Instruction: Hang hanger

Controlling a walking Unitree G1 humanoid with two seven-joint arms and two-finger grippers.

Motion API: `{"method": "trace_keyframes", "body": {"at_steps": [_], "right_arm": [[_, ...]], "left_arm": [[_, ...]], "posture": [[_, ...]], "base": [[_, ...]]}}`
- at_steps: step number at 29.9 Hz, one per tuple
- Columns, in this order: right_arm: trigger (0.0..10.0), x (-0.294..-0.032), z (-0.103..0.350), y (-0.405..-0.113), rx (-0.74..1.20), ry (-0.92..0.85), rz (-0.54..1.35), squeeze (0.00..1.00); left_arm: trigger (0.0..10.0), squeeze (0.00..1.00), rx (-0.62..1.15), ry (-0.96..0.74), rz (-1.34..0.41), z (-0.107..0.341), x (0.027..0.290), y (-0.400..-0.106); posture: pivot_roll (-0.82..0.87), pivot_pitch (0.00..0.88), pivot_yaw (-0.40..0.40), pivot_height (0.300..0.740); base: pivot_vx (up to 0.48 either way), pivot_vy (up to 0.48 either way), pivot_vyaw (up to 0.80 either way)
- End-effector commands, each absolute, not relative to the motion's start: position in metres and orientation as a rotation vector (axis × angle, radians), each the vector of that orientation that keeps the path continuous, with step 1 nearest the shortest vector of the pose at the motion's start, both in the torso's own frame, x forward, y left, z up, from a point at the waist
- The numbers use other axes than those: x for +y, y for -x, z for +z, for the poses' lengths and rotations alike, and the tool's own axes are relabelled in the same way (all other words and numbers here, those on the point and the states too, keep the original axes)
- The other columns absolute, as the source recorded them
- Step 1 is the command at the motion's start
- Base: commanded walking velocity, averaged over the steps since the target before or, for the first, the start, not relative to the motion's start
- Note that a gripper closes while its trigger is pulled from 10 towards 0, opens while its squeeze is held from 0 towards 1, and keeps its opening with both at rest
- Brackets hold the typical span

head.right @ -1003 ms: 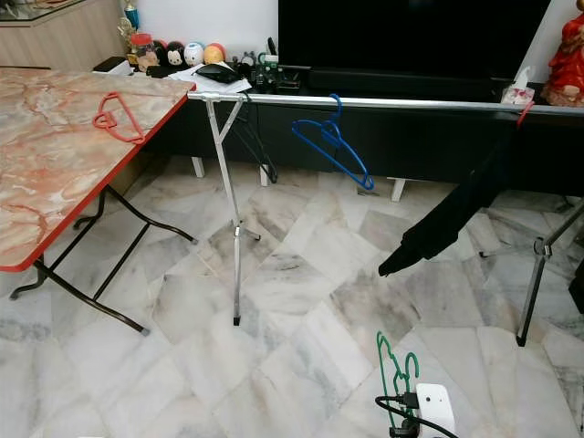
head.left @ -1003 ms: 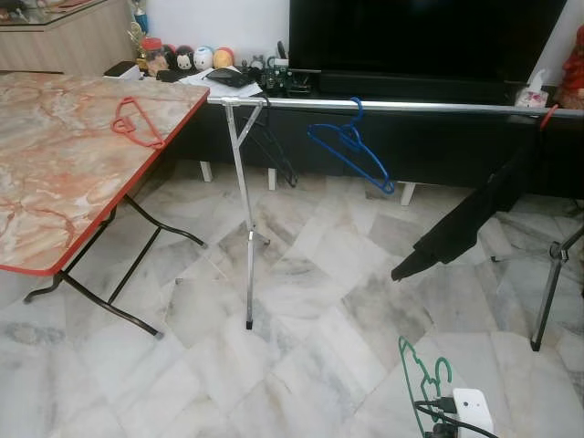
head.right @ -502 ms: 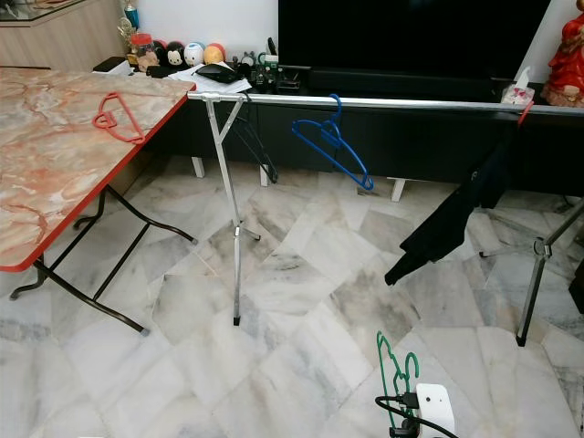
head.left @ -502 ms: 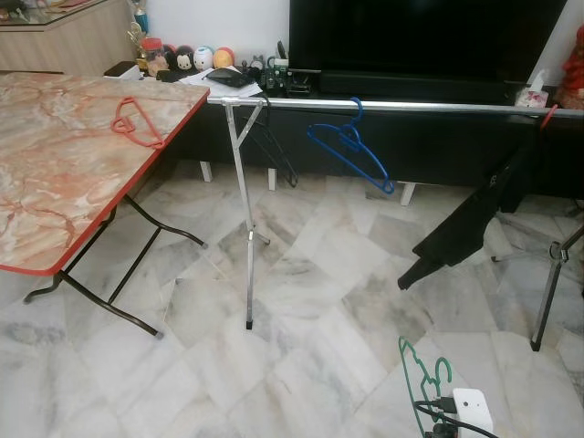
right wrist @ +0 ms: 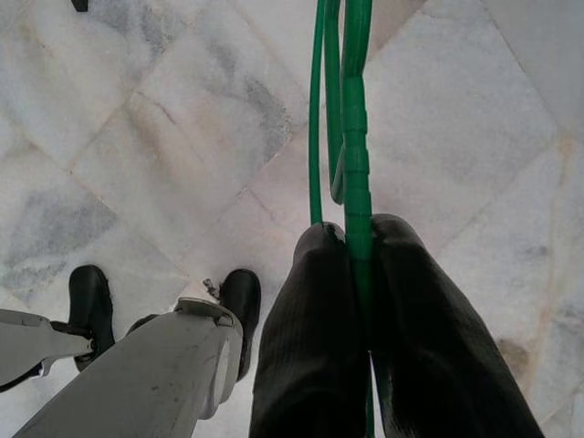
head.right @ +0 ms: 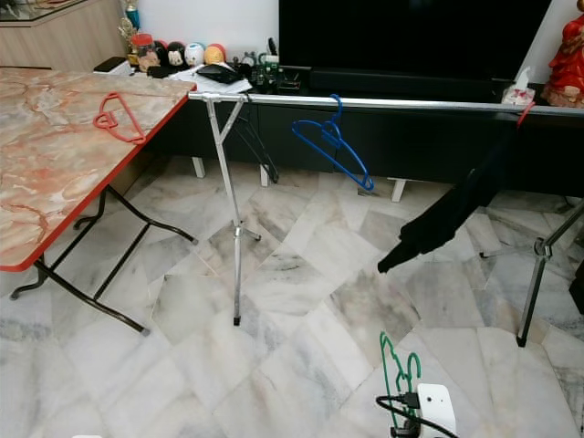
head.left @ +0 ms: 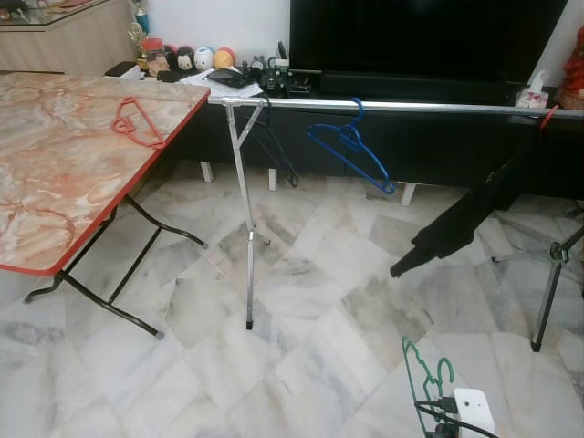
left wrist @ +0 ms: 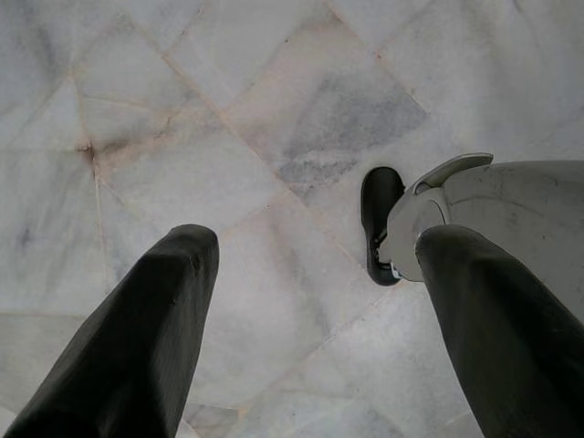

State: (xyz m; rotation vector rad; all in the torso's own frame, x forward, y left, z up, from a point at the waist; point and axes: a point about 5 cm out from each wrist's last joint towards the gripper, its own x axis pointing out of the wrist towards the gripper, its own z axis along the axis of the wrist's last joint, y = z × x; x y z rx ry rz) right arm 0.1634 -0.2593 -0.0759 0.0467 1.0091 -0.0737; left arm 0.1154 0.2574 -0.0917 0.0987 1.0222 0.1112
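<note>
A green hanger [right wrist: 351,137] is clamped between the two black fingers of my right gripper [right wrist: 359,251], which is shut on it; the same green hanger [head.left: 422,374] pokes up at the bottom right of the eye views. A silver clothes rail [head.left: 383,107] runs across in front of the TV bench, carrying a blue hanger [head.left: 351,146], a black hanger [head.left: 274,151] and a black garment [head.left: 465,214]. A red hanger [head.left: 137,121] lies on the marble-top table [head.left: 55,182]. My left gripper [left wrist: 310,265] hangs open over the floor.
The rail's silver leg [head.left: 245,228] stands on the marble floor in the middle; another leg [head.left: 550,283] is at the right. The folding table's black legs [head.left: 100,292] spread at the left. A black TV [head.left: 429,41] and cluttered bench lie behind the rail.
The black garment on the rail has swung slightly. The green hanger stays held in my right gripper at about the same spot.
</note>
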Motion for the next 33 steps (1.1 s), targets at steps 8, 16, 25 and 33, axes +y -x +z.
{"method": "trace_keyframes", "body": {"at_steps": [8,16,25,33], "right_arm": [[10.0,-0.2610,-0.0751,-0.1641,1.008,-0.039,-0.079,0.00],[10.0,-0.2611,-0.0751,-0.1641,1.009,-0.035,-0.079,0.00],[10.0,-0.2642,-0.0743,-0.1644,1.004,0.003,-0.108,0.00],[10.0,-0.2695,-0.0719,-0.1660,0.961,0.045,-0.191,0.00]], "left_arm": [[10.0,0.00,1.029,-0.107,0.118,-0.0922,0.2599,-0.1110],[10.0,0.00,1.026,-0.110,0.122,-0.0920,0.2601,-0.1110],[10.0,0.00,1.017,-0.121,0.126,-0.0915,0.2605,-0.1116],[10.0,0.00,0.950,-0.097,0.197,-0.0888,0.2625,-0.1135]], "posture": [[0.02,0.000,-0.039,0.716],[0.02,0.000,-0.039,0.716],[0.02,0.000,-0.040,0.716],[0.02,0.000,-0.040,0.716]], "base": [[0.000,0.000,0.00],[0.000,0.000,0.00],[0.000,0.000,0.00],[0.000,0.000,0.00]]}}
